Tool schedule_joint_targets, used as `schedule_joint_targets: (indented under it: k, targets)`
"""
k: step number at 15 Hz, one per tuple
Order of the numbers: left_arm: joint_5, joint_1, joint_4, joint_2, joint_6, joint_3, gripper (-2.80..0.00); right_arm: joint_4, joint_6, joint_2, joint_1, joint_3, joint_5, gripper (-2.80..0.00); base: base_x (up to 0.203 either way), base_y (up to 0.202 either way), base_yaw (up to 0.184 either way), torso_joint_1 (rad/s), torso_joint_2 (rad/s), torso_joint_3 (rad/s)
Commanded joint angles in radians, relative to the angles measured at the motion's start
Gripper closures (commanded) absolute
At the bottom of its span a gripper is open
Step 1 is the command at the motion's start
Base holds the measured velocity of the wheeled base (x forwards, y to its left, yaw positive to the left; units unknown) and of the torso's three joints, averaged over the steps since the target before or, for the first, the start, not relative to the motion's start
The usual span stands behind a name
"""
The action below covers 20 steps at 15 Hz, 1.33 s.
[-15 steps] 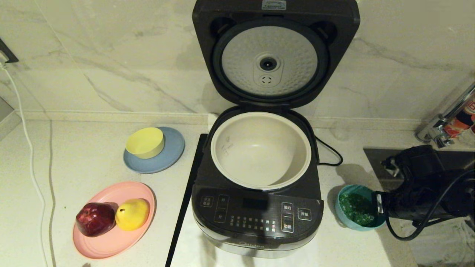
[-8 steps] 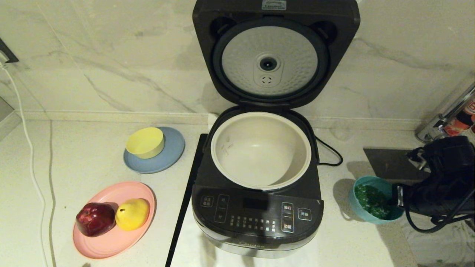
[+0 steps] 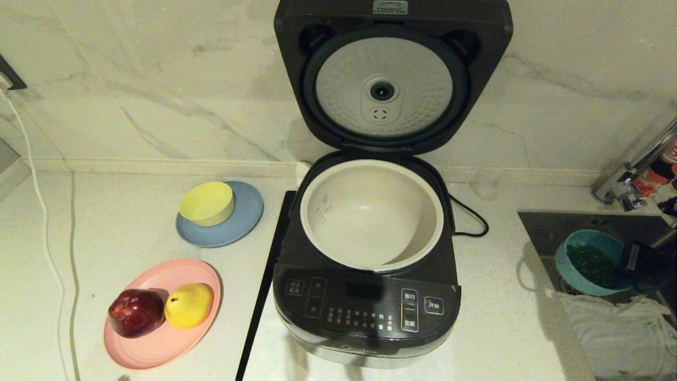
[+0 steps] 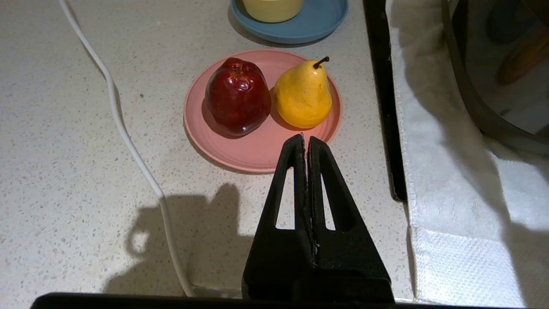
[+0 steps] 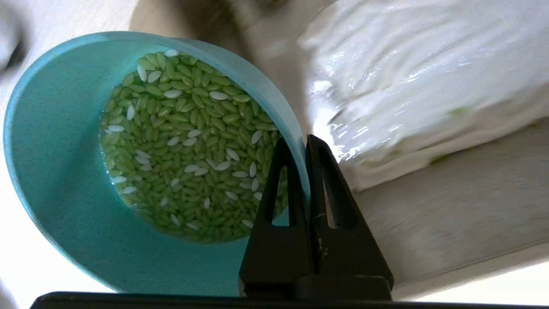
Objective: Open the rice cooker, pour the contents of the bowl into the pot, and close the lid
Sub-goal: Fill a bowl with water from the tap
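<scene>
At the right edge of the head view we see our right claw clenched on the bowl rim; left claw clenched, parked.

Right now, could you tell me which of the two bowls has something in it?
The teal bowl, gripped by the right gripper; it holds green grains.

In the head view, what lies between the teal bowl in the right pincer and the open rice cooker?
Only bare speckled counter, the cooker's black cord and the sink's edge lie between the bowl and the rice cooker; the head view shows this.
</scene>
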Motion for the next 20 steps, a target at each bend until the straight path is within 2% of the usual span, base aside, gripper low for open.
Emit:
schedule_joint_targets:
  k: [1,5,11,15,17,20]
  targets:
    - [0.000,0.000,0.000,-0.001,0.000,0.000,0.00,0.001,-0.001,0.081,-0.120,-0.050,0.030,0.00,0.000,0.000,0.000,0.000,0.00,0.000]
    - [0.000,0.000,0.000,-0.001,0.000,0.000,0.00,-0.002,-0.020,0.221,-0.283,-0.135,0.068,0.00,0.000,0.000,0.000,0.000,0.00,0.000]
    - [0.000,0.000,0.000,-0.001,0.000,0.000,0.00,0.003,-0.023,0.394,-0.436,-0.285,0.097,0.00,0.000,0.000,0.000,0.000,0.00,0.000]
    - [0.000,0.000,0.000,-0.001,0.000,0.000,0.00,0.029,-0.021,0.489,-0.484,-0.409,0.123,0.00,0.000,0.000,0.000,0.000,0.00,0.000]
    - [0.000,0.000,0.000,-0.001,0.000,0.000,0.00,0.042,-0.018,0.512,-0.487,-0.454,0.164,0.00,0.000,0.000,0.000,0.000,0.00,0.000]
    - [0.000,0.000,0.000,-0.001,0.000,0.000,0.00,0.080,-0.014,0.545,-0.485,-0.536,0.171,0.00,0.000,0.000,0.000,0.000,0.00,0.000]
